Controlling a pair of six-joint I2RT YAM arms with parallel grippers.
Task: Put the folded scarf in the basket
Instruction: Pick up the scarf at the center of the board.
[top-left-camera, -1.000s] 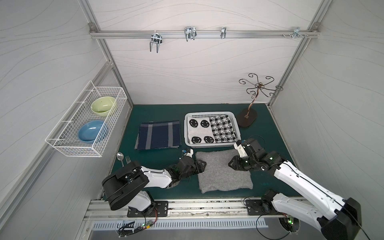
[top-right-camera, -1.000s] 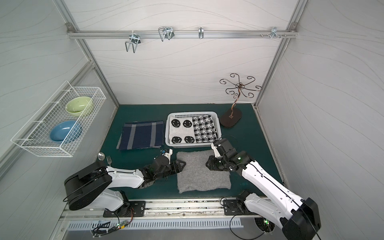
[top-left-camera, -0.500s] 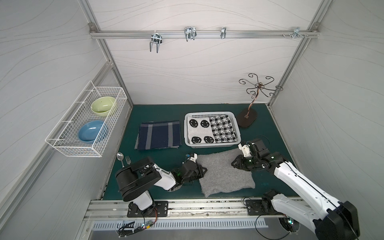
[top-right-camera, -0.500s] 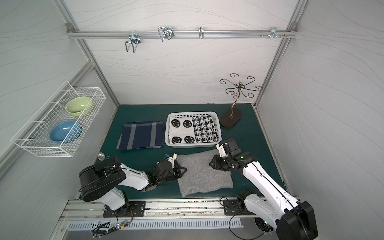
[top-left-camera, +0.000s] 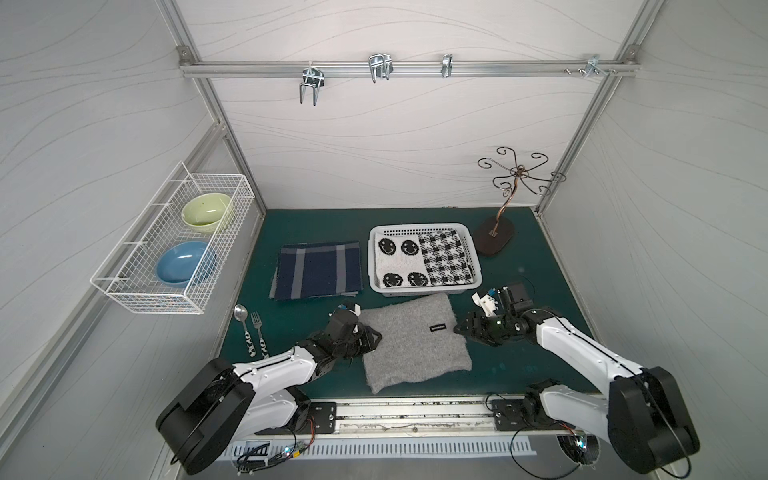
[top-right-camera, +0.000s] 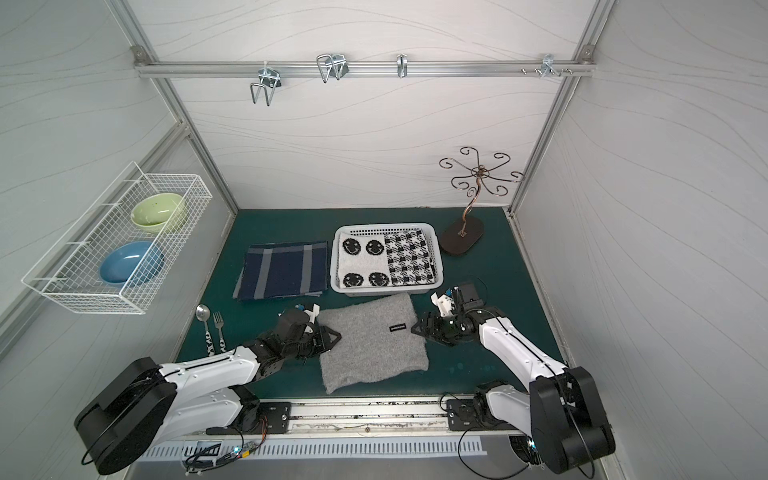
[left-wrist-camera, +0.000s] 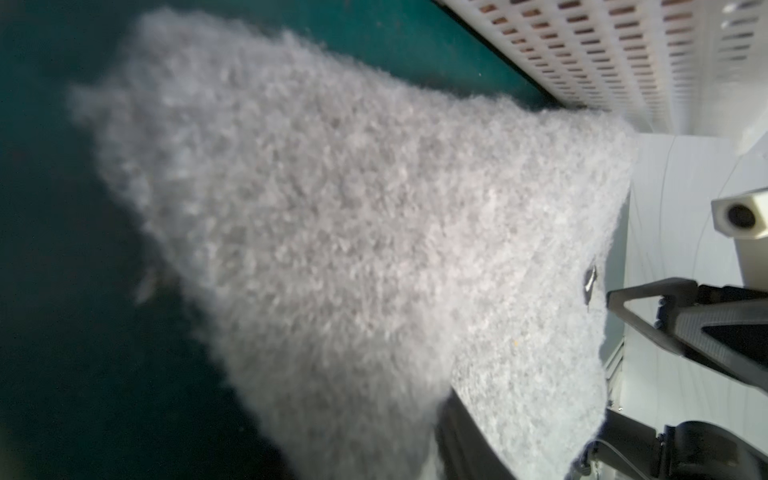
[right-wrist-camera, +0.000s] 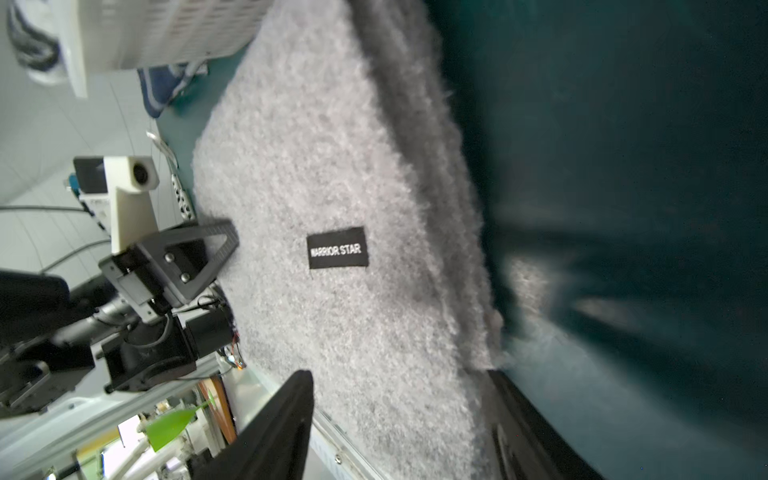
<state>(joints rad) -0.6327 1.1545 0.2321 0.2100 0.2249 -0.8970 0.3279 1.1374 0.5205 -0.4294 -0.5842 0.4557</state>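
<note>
The folded grey scarf (top-left-camera: 415, 340) (top-right-camera: 374, 345) is seen in both top views lying flat on the green table (top-left-camera: 324, 224), just in front of the white basket (top-left-camera: 419, 227) (top-right-camera: 386, 227) and outside it. Its black label (top-left-camera: 437, 328) (right-wrist-camera: 337, 248) is turned upward. The basket is already filled by a smiley-patterned cloth (top-left-camera: 397, 262) and a black-and-white checked cloth (top-left-camera: 446, 257), laid side by side. The left pincer (top-left-camera: 372, 334) (top-right-camera: 332, 334) is placed at the scarf's left edge. One of its fingers (right-wrist-camera: 208, 245) is seen resting over that edge, and the pincer is partly open, but whether the cloth is gripped cannot be told. The right pincer (top-left-camera: 461, 328) (top-right-camera: 417, 326) is set at the opposite edge with its jaws spread wide. In the right wrist view one finger (right-wrist-camera: 282, 419) is shown above the scarf and the other low beside the table, so the edge lies between them without being clamped. A navy striped cloth (top-left-camera: 318, 270) is spread to the left of the basket, and a spoon (top-left-camera: 241, 311) and a fork (top-left-camera: 256, 322) are laid near the table's left edge.
</note>
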